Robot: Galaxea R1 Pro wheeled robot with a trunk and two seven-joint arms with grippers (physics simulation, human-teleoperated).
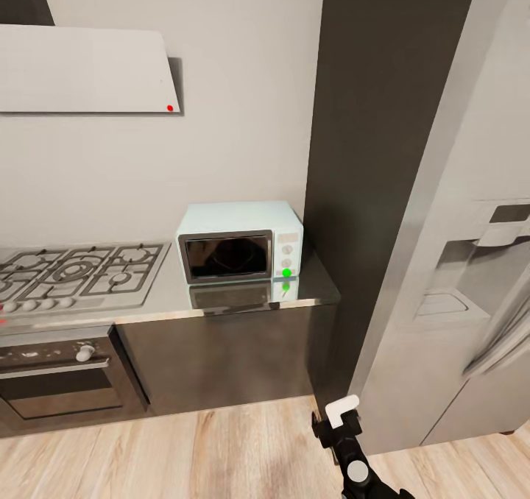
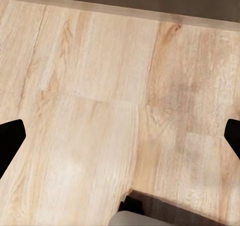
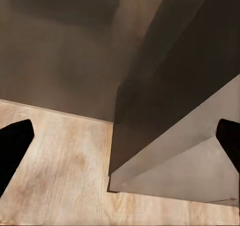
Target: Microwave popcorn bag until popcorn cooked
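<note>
Head view, mint-blue microwave [image 1: 240, 242] shut on countertop [image 1: 221, 296] beside gas hob [image 1: 77, 272], green light lit, both wrist views, fingers [image 2: 10, 141] spread wide over wood floor [image 2: 100, 111].

Mint-blue microwave [image 1: 240, 243] upright on grey countertop [image 1: 313, 282], door shut, green light.

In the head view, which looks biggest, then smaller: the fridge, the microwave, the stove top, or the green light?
1. Fridge, though it is also nearest the camera.
2. Stove top, partly cut off at the edge.
3. Microwave, close in looks to the stove top, so that order is unsure.
4. Green light.
</note>
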